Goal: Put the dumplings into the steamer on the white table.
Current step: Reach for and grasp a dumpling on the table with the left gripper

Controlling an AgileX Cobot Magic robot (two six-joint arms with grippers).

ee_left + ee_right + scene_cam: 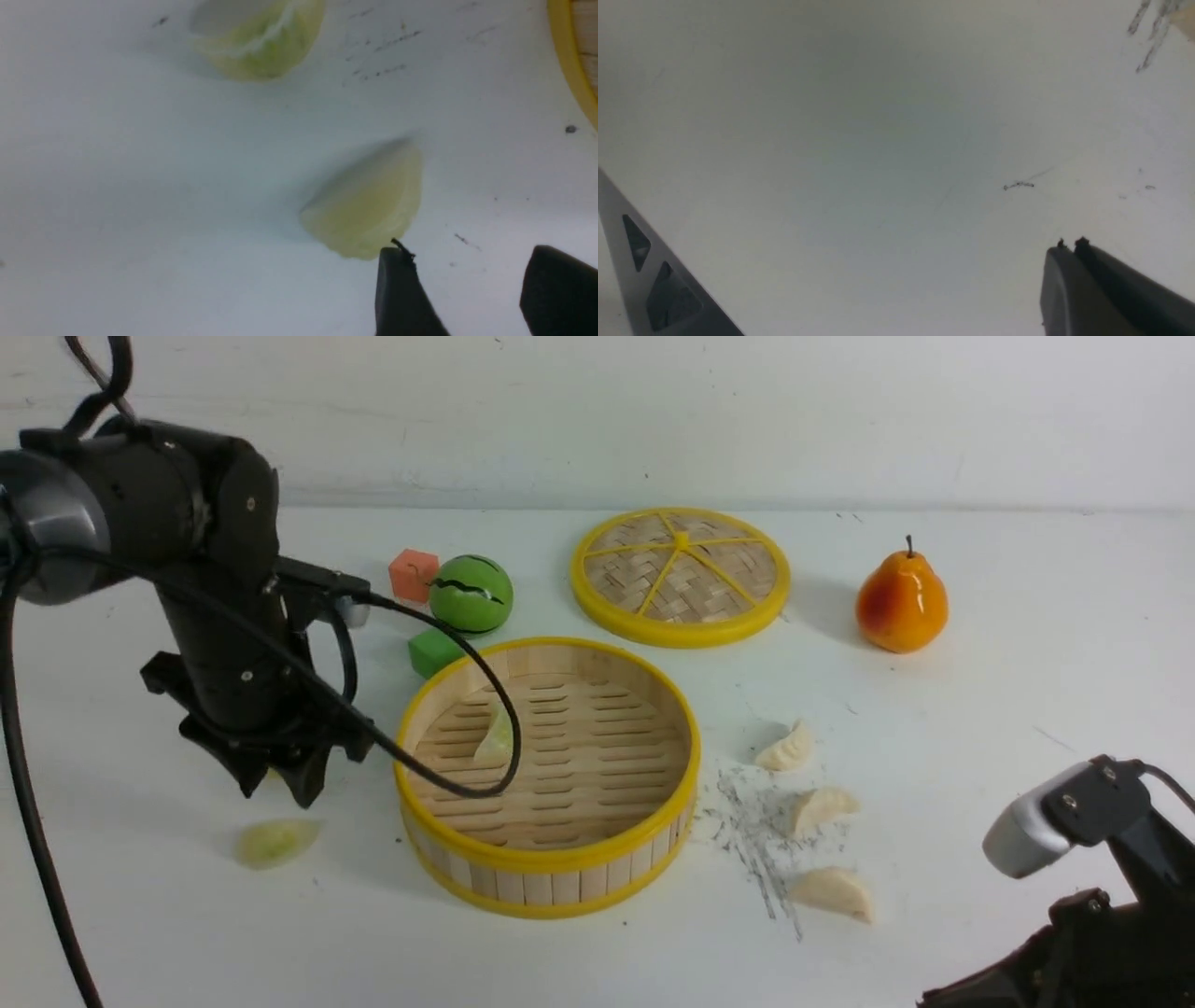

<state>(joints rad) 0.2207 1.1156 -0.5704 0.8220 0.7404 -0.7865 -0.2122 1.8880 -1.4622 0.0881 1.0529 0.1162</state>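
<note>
We find one green dumpling [496, 737] in the steamer [549, 861], while two green dumplings [366, 210] near the open left gripper [467, 252] and three white dumplings [820, 807] lie on the desk [1027, 709]; right gripper [1070, 245] closed.

On my front camera the left arm [224, 644] covers one of the two green dumplings lying beside it, and I can't tell which. Through the left wrist, the nearer dumpling [369, 205] is smeared. The farther dumpling [261, 42] and the steamer [567, 60] are cropped. The front view's corner cuts off my right gripper [1069, 243].
</note>
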